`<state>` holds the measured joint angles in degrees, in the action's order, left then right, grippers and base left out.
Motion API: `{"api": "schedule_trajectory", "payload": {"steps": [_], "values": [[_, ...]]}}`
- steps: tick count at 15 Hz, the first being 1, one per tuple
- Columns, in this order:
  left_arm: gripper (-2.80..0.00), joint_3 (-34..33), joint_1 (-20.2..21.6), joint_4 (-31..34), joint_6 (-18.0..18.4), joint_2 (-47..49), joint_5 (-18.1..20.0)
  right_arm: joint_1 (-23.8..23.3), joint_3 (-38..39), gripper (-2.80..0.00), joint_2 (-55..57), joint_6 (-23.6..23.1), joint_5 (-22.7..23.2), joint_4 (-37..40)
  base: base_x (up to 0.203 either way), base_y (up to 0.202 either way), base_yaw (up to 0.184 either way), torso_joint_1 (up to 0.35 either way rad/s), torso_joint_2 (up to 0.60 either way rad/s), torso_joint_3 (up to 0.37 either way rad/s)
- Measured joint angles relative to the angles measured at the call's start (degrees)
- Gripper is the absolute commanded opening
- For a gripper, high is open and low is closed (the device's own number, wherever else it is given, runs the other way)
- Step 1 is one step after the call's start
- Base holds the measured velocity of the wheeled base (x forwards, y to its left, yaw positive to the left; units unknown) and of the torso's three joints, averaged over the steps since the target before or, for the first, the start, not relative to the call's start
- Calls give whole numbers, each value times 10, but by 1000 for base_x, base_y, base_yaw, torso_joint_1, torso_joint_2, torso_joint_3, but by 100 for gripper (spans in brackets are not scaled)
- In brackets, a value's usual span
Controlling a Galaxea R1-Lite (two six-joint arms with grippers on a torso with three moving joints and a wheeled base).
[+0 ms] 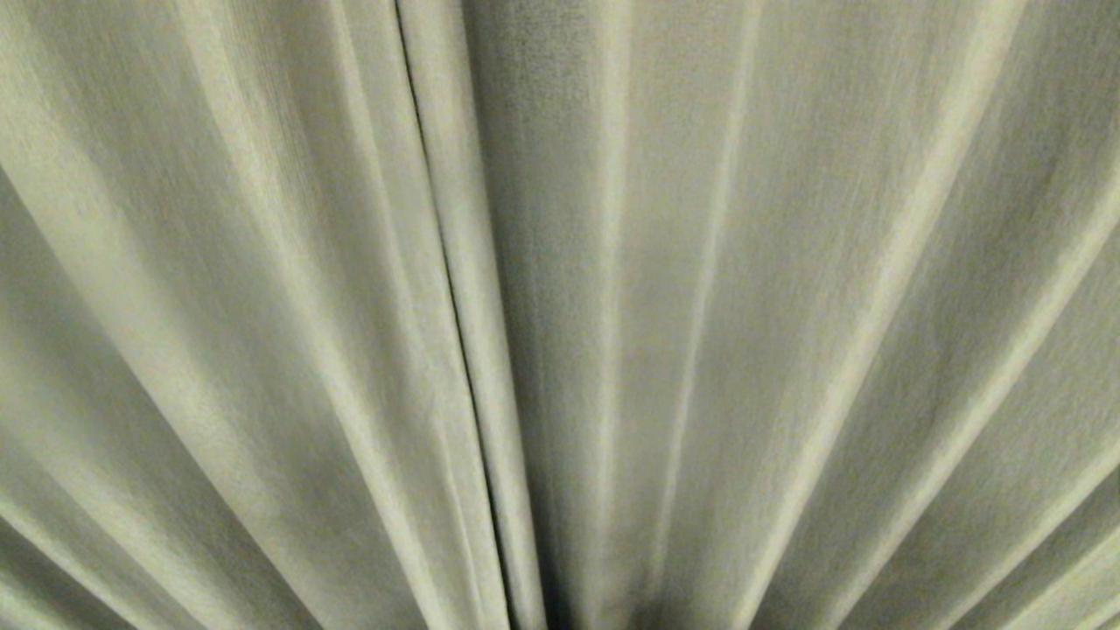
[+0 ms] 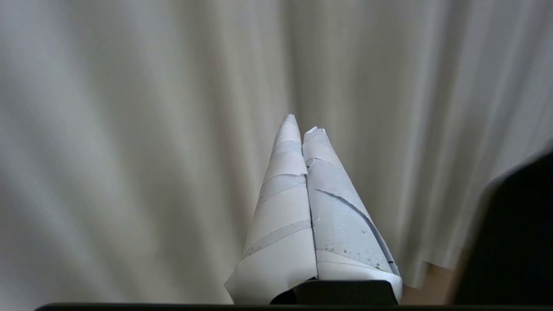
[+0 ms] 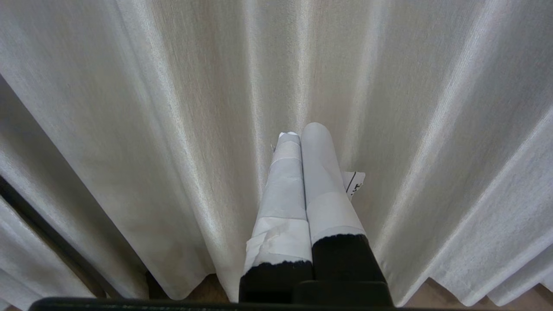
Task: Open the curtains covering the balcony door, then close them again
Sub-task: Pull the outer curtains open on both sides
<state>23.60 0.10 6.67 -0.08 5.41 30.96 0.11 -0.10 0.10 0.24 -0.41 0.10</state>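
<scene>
The whole head view is filled by the curtains, drawn shut in long cream-beige pleats that fan outward from the lower middle of the picture. A dark vertical seam, where one panel edge overlaps the next, is seen just left of centre. The balcony door is hidden behind the fabric and cannot be seen in any view, and neither arm is seen from the head. In the right wrist view the same woven cloth is seen hanging close in front, its scalloped hem ending just above a strip of brown floor, with a dark gap between two folds at one side. The right gripper is pointed at the pleats, its two tape-wrapped fingers pressed together with nothing held between them; whether the tips touch the fabric cannot be told. A small paper tag is seen beside those fingers. In the left wrist view the curtains appear blurred, and a dark shape is seen at one edge, too blurred to identify. The left gripper is likewise closed tight and empty, its white-taped fingers aimed toward the cloth.
</scene>
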Motion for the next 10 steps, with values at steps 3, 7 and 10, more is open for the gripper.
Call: {"api": "schedule_trajectory", "payload": {"steps": [3,7,10], "values": [[0,45,1,-67,-4,98,56,0,0,-280,0,0,0,0,0,0,0,0,0,0],[0,126,-1,-127,-5,229,83,0,0,-280,0,0,0,0,0,0,0,0,0,0],[0,183,-9,-128,-5,299,85,0,0,-280,0,0,0,0,0,0,0,0,0,0]]}}
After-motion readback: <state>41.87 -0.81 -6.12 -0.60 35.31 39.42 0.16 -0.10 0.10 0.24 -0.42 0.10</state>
